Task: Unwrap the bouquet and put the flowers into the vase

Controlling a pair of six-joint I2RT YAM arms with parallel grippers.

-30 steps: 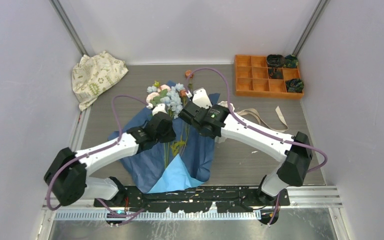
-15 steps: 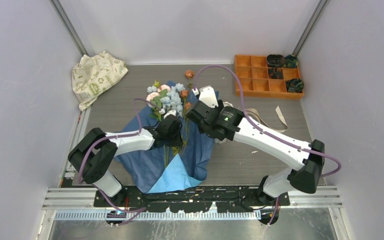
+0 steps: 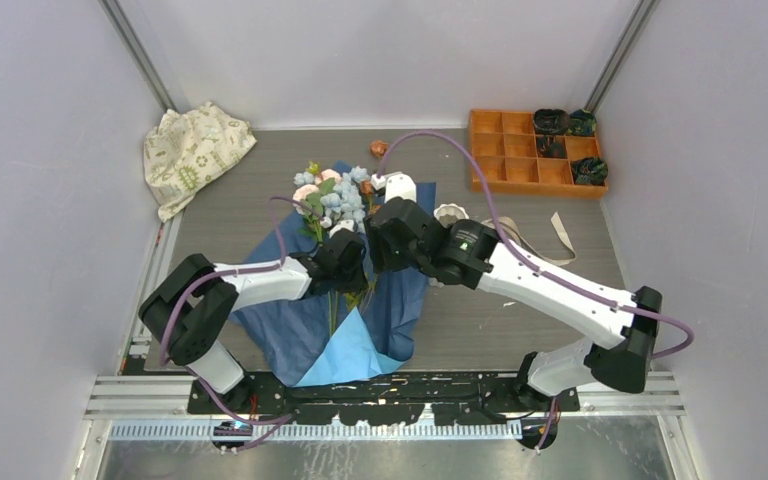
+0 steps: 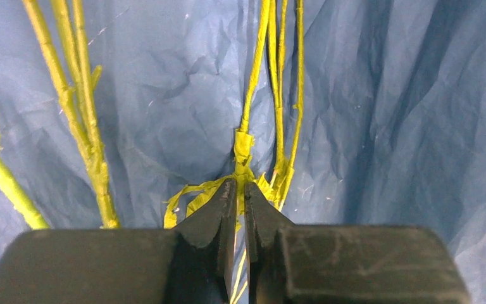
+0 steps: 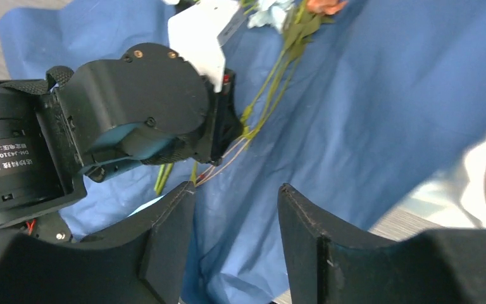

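The bouquet's blue paper (image 3: 300,325) lies spread open on the table, with the flowers (image 3: 335,195) at its far end and their green stems (image 4: 76,95) running across it. My left gripper (image 3: 350,266) (image 4: 241,185) is low over the paper, its jaws shut on one thin stem (image 4: 243,149) where leaves branch off. Just to its right, my right gripper (image 3: 380,256) (image 5: 236,193) hangs open above the paper (image 5: 354,107), holding nothing. The white ridged vase (image 3: 448,213) (image 5: 484,171) stands behind the right wrist. One rust-orange bloom (image 3: 378,148) lies further back.
A beige ribbon (image 3: 525,235) trails on the table to the right of the vase. An orange compartment tray (image 3: 505,160) with dark items sits at the back right. A cream printed cloth (image 3: 192,148) is bunched at the back left.
The right arm has swung left and nearer, so its gripper now hangs beside the left one, jaws wider than a second ago. The left arm's elbow shifted; its jaws closed further on the stem.
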